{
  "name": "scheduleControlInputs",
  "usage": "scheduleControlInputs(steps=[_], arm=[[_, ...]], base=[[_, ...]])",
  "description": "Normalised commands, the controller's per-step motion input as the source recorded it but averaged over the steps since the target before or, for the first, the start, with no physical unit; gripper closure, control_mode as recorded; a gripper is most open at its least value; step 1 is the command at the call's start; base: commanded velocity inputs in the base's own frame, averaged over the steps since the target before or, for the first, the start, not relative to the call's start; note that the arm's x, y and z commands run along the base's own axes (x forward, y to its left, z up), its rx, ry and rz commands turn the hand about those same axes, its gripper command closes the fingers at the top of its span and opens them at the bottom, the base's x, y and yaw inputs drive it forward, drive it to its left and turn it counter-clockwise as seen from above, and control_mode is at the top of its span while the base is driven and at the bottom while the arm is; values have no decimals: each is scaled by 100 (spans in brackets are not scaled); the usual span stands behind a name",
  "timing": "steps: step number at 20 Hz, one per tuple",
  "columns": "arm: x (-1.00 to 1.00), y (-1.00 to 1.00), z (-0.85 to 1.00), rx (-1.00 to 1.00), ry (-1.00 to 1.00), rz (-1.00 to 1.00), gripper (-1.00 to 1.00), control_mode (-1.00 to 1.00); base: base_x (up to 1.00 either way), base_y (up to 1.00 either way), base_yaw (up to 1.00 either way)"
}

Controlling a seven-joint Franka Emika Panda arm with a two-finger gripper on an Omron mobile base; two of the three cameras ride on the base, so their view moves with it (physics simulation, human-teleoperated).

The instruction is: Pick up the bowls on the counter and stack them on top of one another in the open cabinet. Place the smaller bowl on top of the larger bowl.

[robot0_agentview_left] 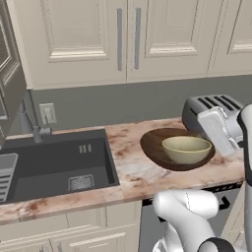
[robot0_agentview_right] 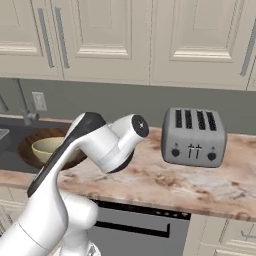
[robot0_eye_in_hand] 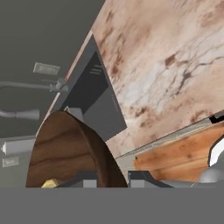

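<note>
The larger bowl (robot0_agentview_left: pixel 155 147), wide and dark brown, carries the smaller bowl (robot0_agentview_left: pixel 186 149), pale olive-tan, inside it. My gripper (robot0_agentview_left: pixel 210 144) is shut on the brown bowl's right rim, in front of the toaster. In the hand view the brown rim (robot0_eye_in_hand: pixel 94 153) runs between my gripper's (robot0_eye_in_hand: pixel 111 178) two tips, and the counter (robot0_eye_in_hand: pixel 166 65) looks well below, so the pair seems lifted. From the right base view both bowls (robot0_agentview_right: pixel 31 150) sit at the far left, partly behind my arm. The open cabinet's door shows at the top-left edge of the left base view.
A dark sink (robot0_agentview_left: pixel 54 167) with a faucet (robot0_agentview_left: pixel 32 120) lies left of the bowls. The silver toaster (robot0_agentview_right: pixel 194 136) stands at the back of the counter (robot0_agentview_right: pixel 165 182). Closed upper cabinets (robot0_agentview_left: pixel 123 39) hang above.
</note>
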Motion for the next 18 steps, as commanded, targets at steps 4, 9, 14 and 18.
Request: scheduleControlInputs(steps=[4, 9, 14, 18], arm=[[0, 0, 0, 0, 0, 0, 100, 100], [0, 0, 0, 0, 0, 0, 100, 100], [0, 0, 0, 0, 0, 0, 100, 100], [0, 0, 0, 0, 0, 0, 100, 100]], base=[[-50, 13, 3], [-33, 43, 1], [-15, 80, 0], [-32, 86, 0]])
